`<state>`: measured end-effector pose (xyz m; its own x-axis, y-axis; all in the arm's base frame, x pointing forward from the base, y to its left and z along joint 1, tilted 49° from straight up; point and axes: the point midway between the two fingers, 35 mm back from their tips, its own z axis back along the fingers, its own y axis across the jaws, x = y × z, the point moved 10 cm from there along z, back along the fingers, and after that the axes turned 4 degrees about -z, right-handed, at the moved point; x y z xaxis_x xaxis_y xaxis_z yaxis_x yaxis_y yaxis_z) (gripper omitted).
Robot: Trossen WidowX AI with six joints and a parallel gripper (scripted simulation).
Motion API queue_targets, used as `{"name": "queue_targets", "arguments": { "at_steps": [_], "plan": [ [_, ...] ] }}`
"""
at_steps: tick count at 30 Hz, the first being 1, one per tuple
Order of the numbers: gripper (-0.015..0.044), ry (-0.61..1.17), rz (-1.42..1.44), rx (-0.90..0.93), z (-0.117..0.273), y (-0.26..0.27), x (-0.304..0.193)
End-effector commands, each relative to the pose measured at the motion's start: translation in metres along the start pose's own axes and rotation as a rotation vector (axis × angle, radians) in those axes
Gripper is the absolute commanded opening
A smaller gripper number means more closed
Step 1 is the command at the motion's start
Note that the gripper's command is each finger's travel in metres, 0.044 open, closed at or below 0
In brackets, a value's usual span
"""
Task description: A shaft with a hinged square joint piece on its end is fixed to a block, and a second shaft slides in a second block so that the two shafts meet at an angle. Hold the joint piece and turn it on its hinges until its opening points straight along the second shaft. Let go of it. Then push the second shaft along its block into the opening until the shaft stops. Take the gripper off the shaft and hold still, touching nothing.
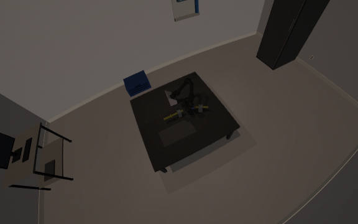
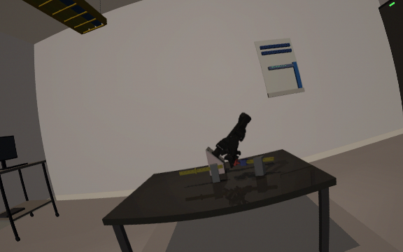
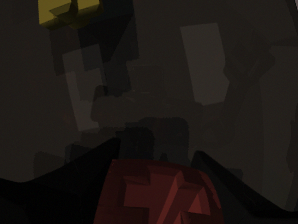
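The red joint piece (image 2: 236,163) (image 3: 160,192) has a cross-shaped relief on its face and sits beside the blue part (image 2: 243,162) (image 1: 192,108) on the end of the fixed yellow shaft (image 2: 269,159) (image 1: 206,107). That shaft passes through a grey block (image 2: 259,166) (image 1: 200,108). My gripper (image 3: 157,152) is shut on the joint piece, one black finger on each side. The second yellow shaft (image 2: 187,172) (image 1: 168,117) passes through the other grey block (image 2: 215,173) (image 1: 179,113). A yellow end (image 3: 70,14) shows at the wrist view's top left, apart from the joint piece. The opening's direction is unclear.
A pale upright plate (image 2: 211,157) (image 1: 169,94) stands on the dark table (image 1: 145,137) (image 2: 145,203), close to the arm. The arm (image 1: 191,88) (image 2: 234,136) reaches over the gap between the blocks. Dark reflections show on the table top.
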<state>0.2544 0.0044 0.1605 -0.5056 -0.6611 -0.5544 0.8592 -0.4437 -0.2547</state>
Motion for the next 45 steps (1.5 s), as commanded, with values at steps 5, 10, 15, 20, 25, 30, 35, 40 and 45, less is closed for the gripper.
{"name": "queue_targets", "arguments": {
  "at_steps": [5,10,15,20,25,30,35,40,45],
  "plan": [
    [0.0147,0.000,0.000,0.000,0.000,0.000,0.000],
    [0.0068,0.000,0.000,0.000,0.000,0.000,0.000],
    [0.0000,0.000,0.000,0.000,0.000,0.000,0.000],
    [0.0000,0.015,0.020,0.002,-0.001,0.001,0.001],
    [0.0000,0.070,0.098,0.012,-0.004,0.004,0.006],
    [0.0000,0.127,0.179,0.018,-0.007,0.009,0.011],
    [0.0000,0.182,0.259,0.019,-0.010,0.013,0.015],
    [0.0000,0.240,0.336,0.013,-0.014,0.019,0.018],
    [0.0000,0.273,0.378,0.005,-0.017,0.022,0.020]
  ]
}}
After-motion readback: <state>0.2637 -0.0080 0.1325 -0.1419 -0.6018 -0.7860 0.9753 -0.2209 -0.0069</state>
